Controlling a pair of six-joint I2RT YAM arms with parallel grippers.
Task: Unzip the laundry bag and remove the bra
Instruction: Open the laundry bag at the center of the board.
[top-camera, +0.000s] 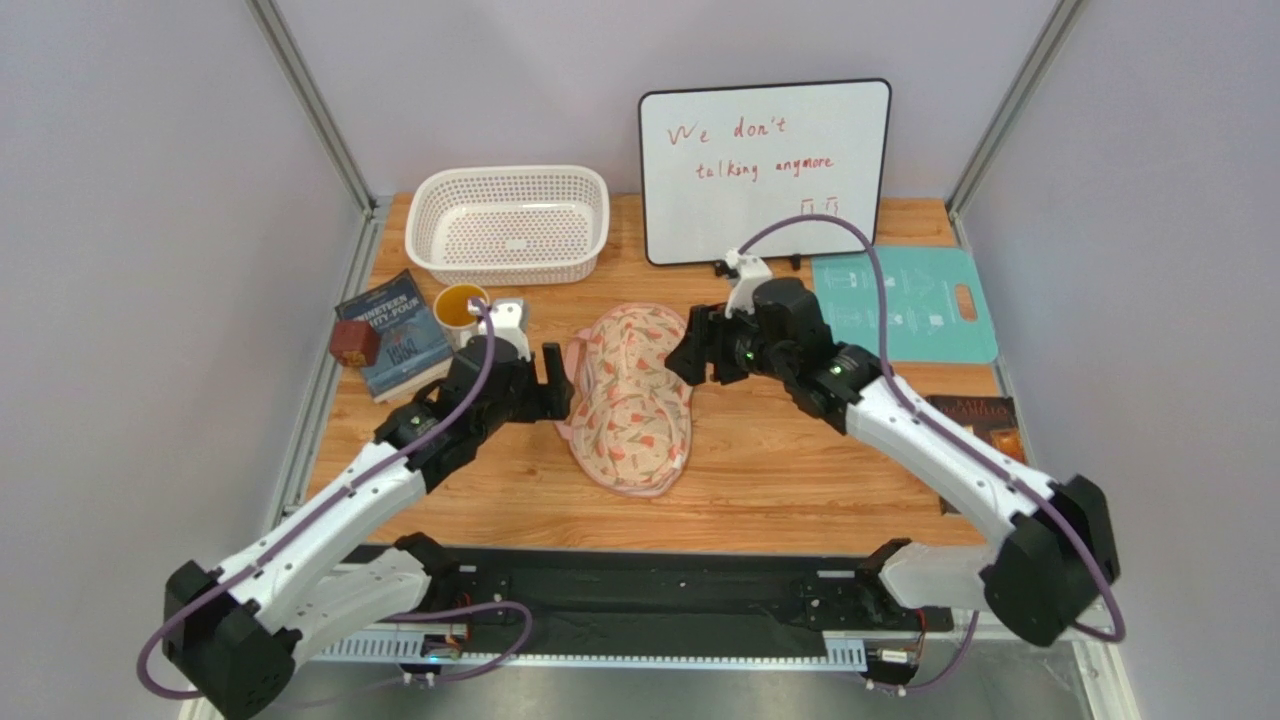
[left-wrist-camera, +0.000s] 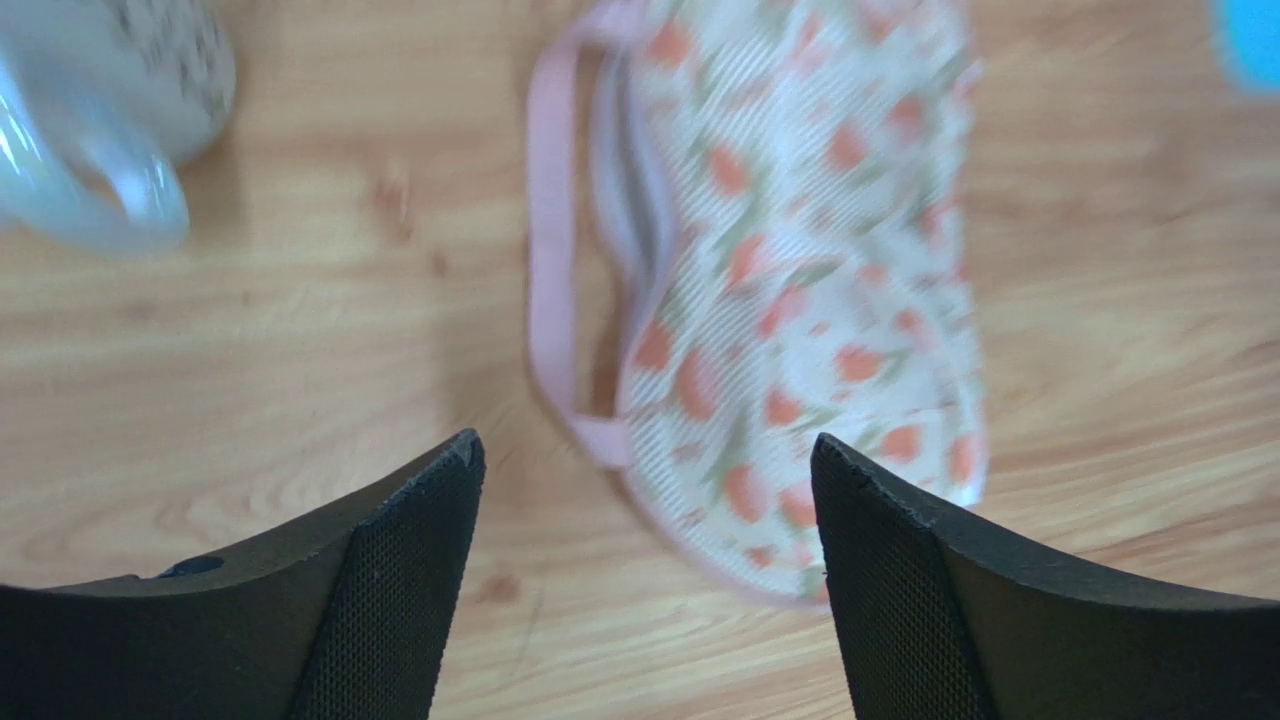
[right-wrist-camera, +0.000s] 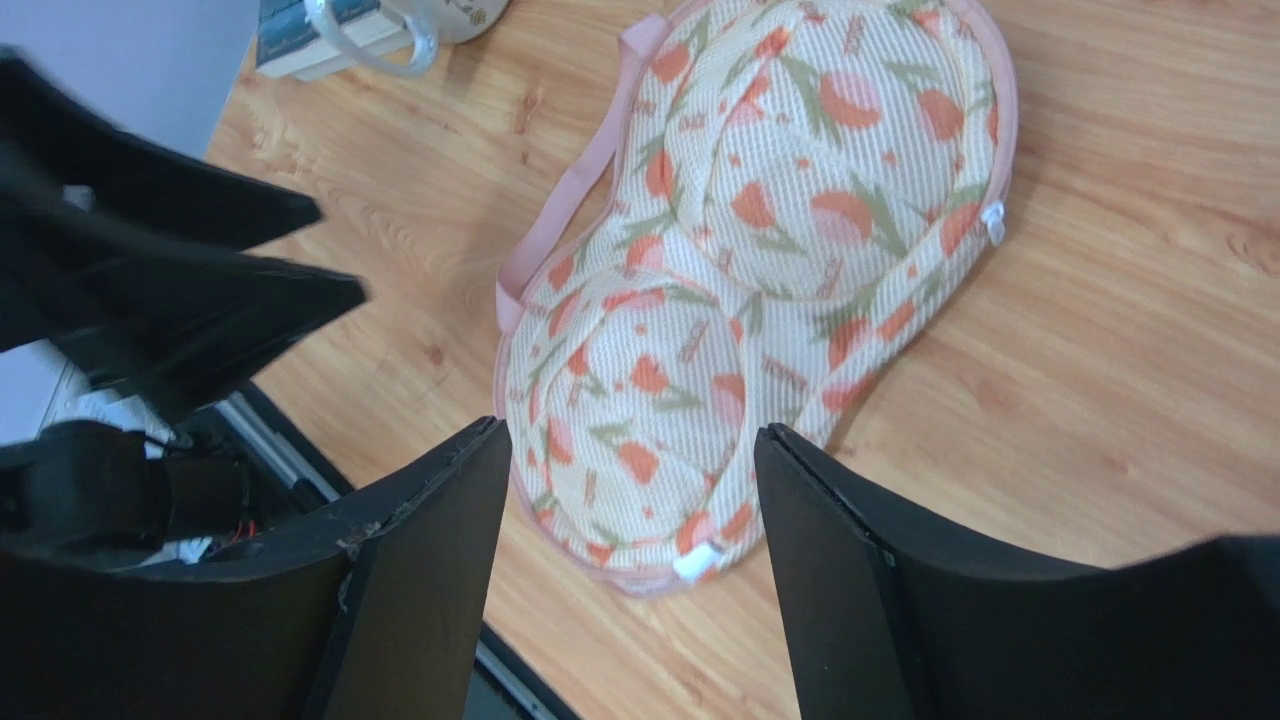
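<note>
The laundry bag (top-camera: 631, 393) lies zipped in the middle of the table, a cream peanut-shaped pouch with red-pink and green print; it also shows in the left wrist view (left-wrist-camera: 796, 285) and the right wrist view (right-wrist-camera: 751, 285). Its pink strap loop (left-wrist-camera: 550, 270) hangs off its left side. A white zipper tab (right-wrist-camera: 694, 566) sits at its near end. My left gripper (top-camera: 558, 383) is open just left of the bag, its jaws (left-wrist-camera: 646, 495) spread over bare wood and the bag's edge. My right gripper (top-camera: 685, 348) hovers open above the bag's right side, nothing between the jaws (right-wrist-camera: 631, 480). The bra is hidden.
A white perforated basket (top-camera: 508, 222) and a whiteboard (top-camera: 763, 168) stand at the back. A book (top-camera: 394, 333), a brown cube (top-camera: 355, 342) and a mug (left-wrist-camera: 105, 120) crowd the left. A teal board (top-camera: 905, 305) lies right, another book (top-camera: 992, 423) nearer.
</note>
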